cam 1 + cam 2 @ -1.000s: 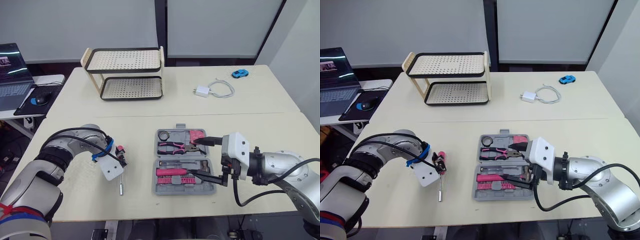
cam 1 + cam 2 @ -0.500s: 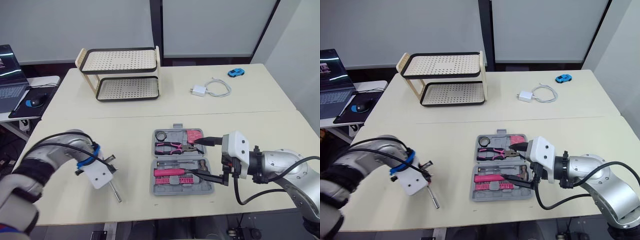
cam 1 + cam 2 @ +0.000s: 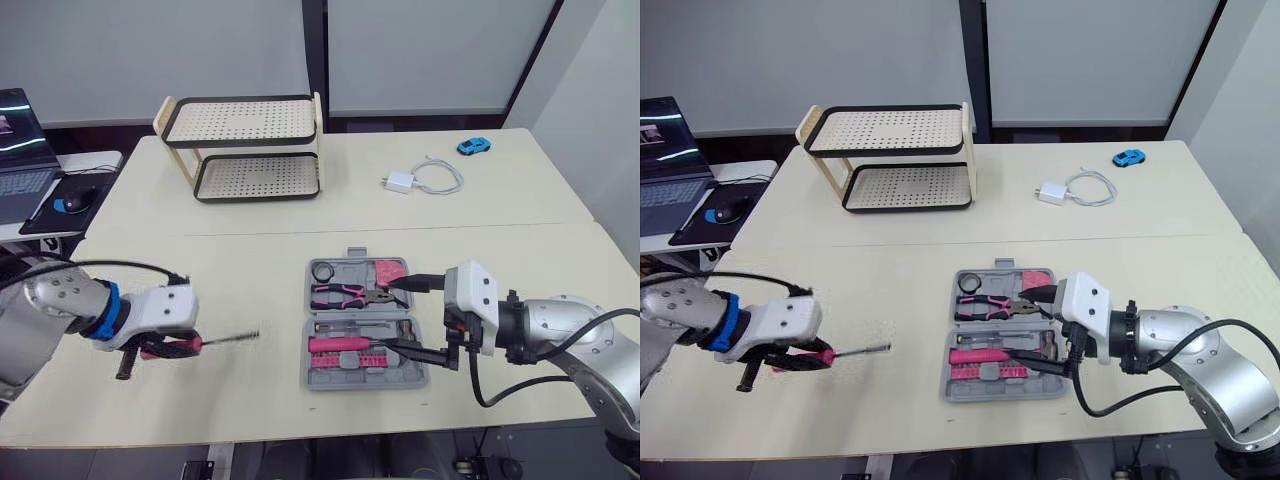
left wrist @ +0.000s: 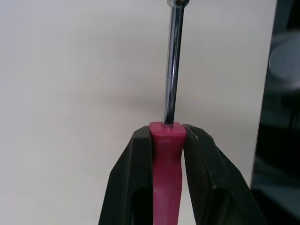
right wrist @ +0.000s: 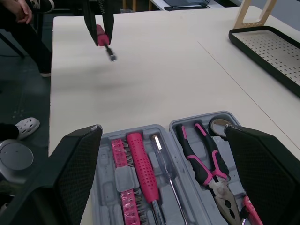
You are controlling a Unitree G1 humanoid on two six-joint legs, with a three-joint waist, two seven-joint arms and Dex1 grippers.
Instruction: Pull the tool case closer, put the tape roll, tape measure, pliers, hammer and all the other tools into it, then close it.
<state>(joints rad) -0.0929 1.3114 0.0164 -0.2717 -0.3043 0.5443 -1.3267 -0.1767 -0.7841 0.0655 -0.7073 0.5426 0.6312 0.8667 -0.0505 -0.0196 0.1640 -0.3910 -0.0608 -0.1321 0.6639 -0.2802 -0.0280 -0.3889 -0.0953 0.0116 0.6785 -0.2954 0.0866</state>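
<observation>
Desk: pale and broad; carries every item below.
Rack: two tiers, both bare, toward the far left corner; plays no visible part in the packing.
Tool case: lies open and flat near the front edge, right of the middle, probably drawn in close enough for both arms to reach.
Right gripper: fingers spread wide at the case's right edge, one over each half and closed on nothing; probably set there to steady the case, though contact cannot be told.
Left gripper: near the front left corner, well apart from the case; fingers pinched narrow on the pink handle.
Screwdriver: gripped by the handle end, lifted clear of the desk, roughly level, bare shaft aimed at the case; probably held that way so the shaft can lead into a free slot. Not yet packed.
Pliers: already seated in the far half of the case, pink handles toward the left.
Charger and cable: by the far right part, untouched.
Toy car: blue, near the far right corner.
</observation>
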